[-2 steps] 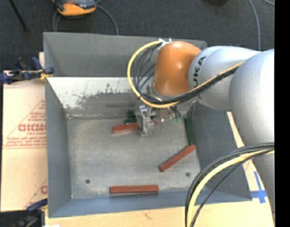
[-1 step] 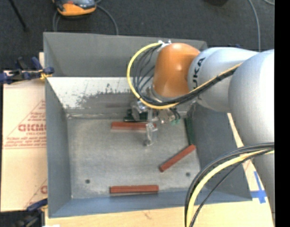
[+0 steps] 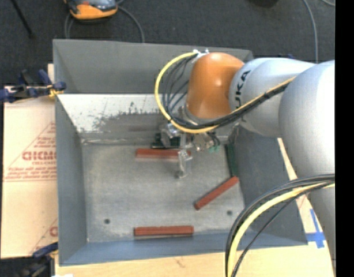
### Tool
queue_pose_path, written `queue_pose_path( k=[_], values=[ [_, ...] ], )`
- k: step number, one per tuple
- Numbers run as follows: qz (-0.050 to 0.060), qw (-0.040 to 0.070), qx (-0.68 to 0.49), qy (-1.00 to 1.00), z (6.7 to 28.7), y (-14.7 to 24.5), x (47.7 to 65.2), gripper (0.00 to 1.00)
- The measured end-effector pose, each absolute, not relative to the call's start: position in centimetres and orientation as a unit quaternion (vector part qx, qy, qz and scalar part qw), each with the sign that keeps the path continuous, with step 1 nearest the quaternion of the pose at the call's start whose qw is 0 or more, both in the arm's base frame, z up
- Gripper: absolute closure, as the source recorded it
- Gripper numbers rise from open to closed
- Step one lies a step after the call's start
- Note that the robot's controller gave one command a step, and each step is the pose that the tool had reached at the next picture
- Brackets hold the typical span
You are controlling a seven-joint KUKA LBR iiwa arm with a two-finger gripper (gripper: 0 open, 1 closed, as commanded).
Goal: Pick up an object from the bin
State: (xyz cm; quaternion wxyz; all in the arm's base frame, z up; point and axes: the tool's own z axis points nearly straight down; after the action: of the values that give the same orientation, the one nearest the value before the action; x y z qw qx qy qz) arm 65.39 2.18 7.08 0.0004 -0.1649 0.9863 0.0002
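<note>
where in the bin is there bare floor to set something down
Widest bare patch: the floor's left side, along the left wall. Also the middle, between the upper red-brown bar and the front bar. Crowded at the back right: the gripper hangs by the upper bar, with the slanted bar nearer the front.

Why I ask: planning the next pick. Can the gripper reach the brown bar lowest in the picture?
Probably yes: the brown bar lies alone, nothing over it, though the bin wall is close.
</note>
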Motion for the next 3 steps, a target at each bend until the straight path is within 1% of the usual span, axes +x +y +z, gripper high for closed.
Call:
queue_pose_path(
  k=[1, 2, 3],
  values=[
    [-0.001, -0.002, -0.198, 0.980, 7.1, 2.5, 65.2, 0.00],
    [-0.002, 0.003, -0.306, 0.952, 7.1, 4.0, 65.5, 0.00],
    [0.000, 0.004, -0.340, 0.940, 7.3, 6.4, 65.0, 1.00]
  ],
)
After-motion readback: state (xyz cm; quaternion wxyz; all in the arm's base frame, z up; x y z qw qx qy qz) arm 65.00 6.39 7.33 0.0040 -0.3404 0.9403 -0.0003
